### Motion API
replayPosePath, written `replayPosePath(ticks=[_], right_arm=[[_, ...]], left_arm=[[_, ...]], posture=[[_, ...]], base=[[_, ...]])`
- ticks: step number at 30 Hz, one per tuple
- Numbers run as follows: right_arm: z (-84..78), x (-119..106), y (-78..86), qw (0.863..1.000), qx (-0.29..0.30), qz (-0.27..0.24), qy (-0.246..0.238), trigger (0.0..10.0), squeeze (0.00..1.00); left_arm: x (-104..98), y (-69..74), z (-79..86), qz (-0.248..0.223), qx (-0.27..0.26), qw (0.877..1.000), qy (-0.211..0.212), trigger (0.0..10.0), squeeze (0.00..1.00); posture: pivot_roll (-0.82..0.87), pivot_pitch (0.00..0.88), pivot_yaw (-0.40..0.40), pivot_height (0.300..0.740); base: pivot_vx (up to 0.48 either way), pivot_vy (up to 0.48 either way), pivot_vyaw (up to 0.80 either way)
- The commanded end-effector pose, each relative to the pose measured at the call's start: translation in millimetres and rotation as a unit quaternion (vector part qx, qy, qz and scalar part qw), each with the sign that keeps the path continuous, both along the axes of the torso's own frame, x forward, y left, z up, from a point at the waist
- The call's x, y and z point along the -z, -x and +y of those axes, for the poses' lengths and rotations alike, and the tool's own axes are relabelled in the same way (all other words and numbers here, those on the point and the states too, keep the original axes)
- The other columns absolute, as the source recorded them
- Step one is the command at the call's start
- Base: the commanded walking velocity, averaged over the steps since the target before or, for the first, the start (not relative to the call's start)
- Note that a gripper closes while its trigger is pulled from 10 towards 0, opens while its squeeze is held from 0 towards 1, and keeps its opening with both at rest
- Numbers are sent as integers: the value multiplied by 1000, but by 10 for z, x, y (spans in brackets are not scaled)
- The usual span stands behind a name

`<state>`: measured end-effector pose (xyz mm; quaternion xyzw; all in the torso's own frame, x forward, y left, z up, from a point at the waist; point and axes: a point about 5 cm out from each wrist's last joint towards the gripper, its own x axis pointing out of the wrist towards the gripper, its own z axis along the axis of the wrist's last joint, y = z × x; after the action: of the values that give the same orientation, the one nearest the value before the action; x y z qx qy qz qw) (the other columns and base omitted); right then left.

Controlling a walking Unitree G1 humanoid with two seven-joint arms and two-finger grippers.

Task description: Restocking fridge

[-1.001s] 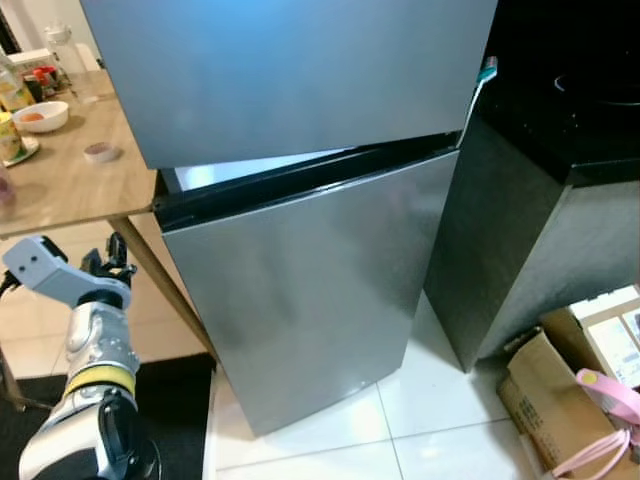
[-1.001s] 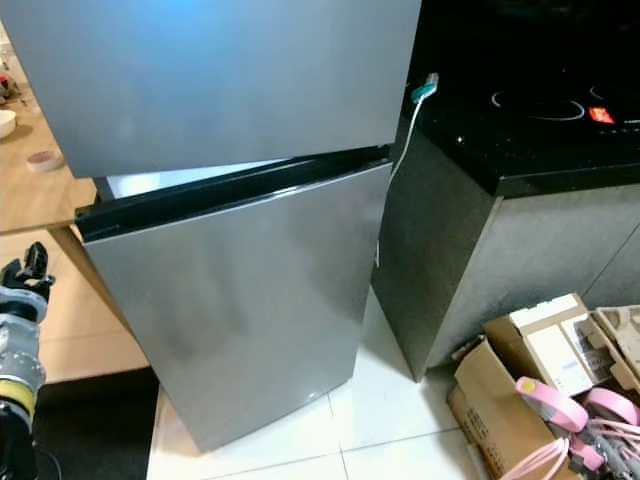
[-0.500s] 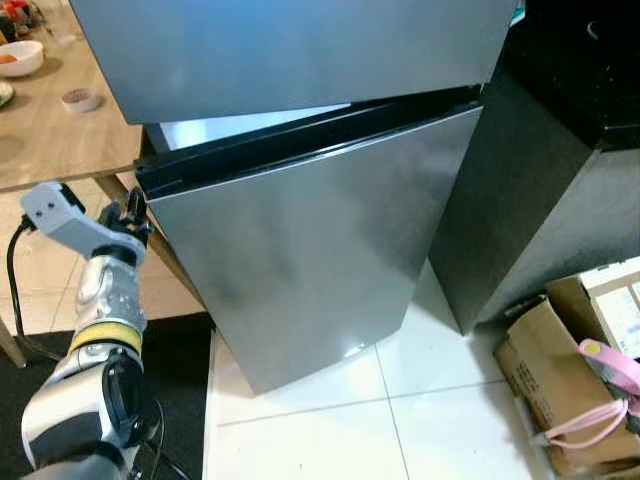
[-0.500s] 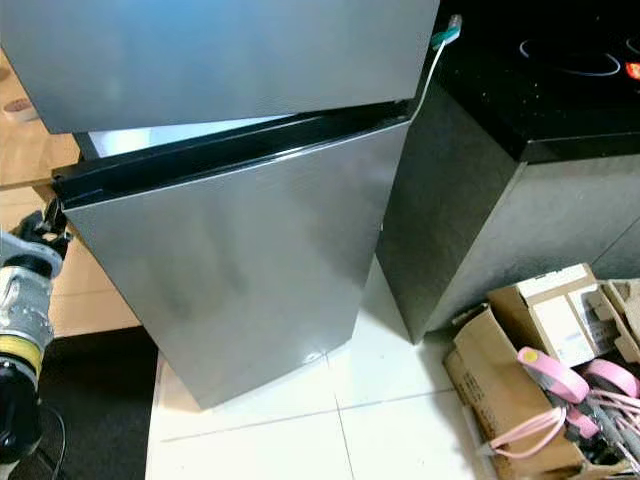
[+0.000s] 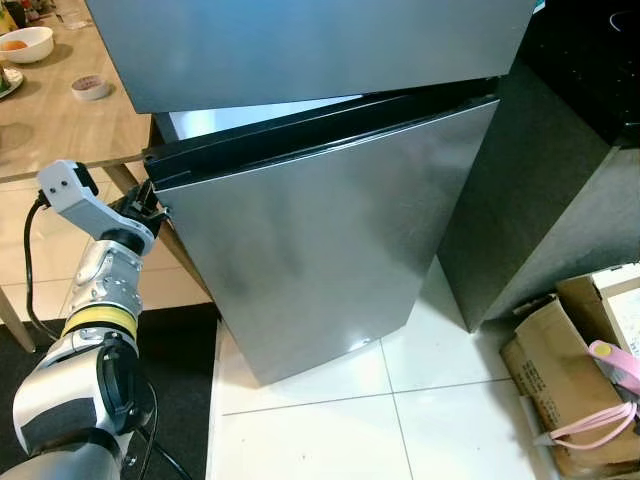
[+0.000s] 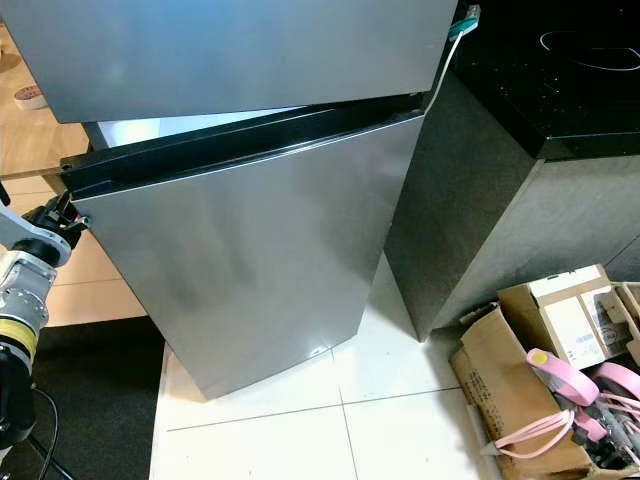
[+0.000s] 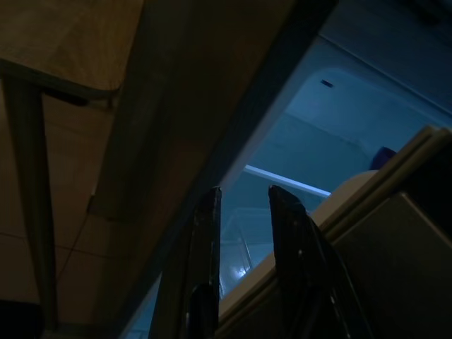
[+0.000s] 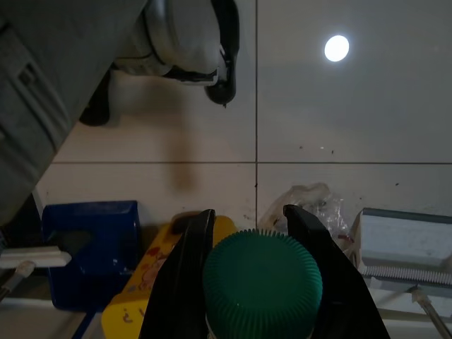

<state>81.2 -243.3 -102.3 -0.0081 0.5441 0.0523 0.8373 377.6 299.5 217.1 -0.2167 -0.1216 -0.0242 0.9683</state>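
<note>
Left gripper (image 7: 240, 205): the two black fingers stood slightly parted with nothing between them, their tips at the dark gap where the lower fridge door (image 5: 320, 240) met the cabinet, the lit blue interior visible past them. In the left eye view the same gripper sat at centre left of the frame, touching the left end of the door's black top edge, just below the wooden table (image 5: 60, 130). One second earlier it had hung lower and apart from the fridge, beside the table leg; half a second earlier it was near the door corner. It had thus closed on the door edge, though part of the shift in the frame was the camera's own.

Right gripper (image 8: 244, 219): its fingers were clamped on a bottle with a green ribbed cap (image 8: 263, 282), pointed down at the white tiled floor (image 8: 339, 113), with a blue box (image 8: 88, 244) and a yellow pack (image 8: 131, 311) below it.

Fridge: the upper door (image 5: 310, 45) filled the top of the frame, with a bright strip of interior showing between it and the lower door, which was ajar. A black counter (image 6: 530, 110) stood at right, cardboard boxes (image 6: 520, 370) at lower right.

Judgement: the approach to the door appeared complete, and the next step was probably to pull the lower door wide so the bottle could go in. With the fingers not gripping the edge, slipping off it was the risk.
</note>
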Motion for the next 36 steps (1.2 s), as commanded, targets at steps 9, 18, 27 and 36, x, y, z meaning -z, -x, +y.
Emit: replayPosePath(ticks=[9,18,27,36], right_arm=[[66,19,19,1000,0,3,-13,10000,0],[104,19,-18,1000,1,-3,-18,10000,0],[119,19,-40,1000,5,-6,-19,10000,0],[70,-1,-96,999,25,-20,3,10000,0]], left_arm=[[157,-4,-252,27,147,988,-32,10000,0],[231,59,-628,7,344,937,-68,10000,0],[262,173,-936,-18,475,877,-74,10000,0],[580,466,-1448,-2,582,812,-43,10000,0]], posture=[[-94,232,6,740],[-92,225,18,740],[-90,220,22,740],[-96,210,27,740]], base=[[0,0,0],[0,0,0],[0,0,0],[0,0,0]])
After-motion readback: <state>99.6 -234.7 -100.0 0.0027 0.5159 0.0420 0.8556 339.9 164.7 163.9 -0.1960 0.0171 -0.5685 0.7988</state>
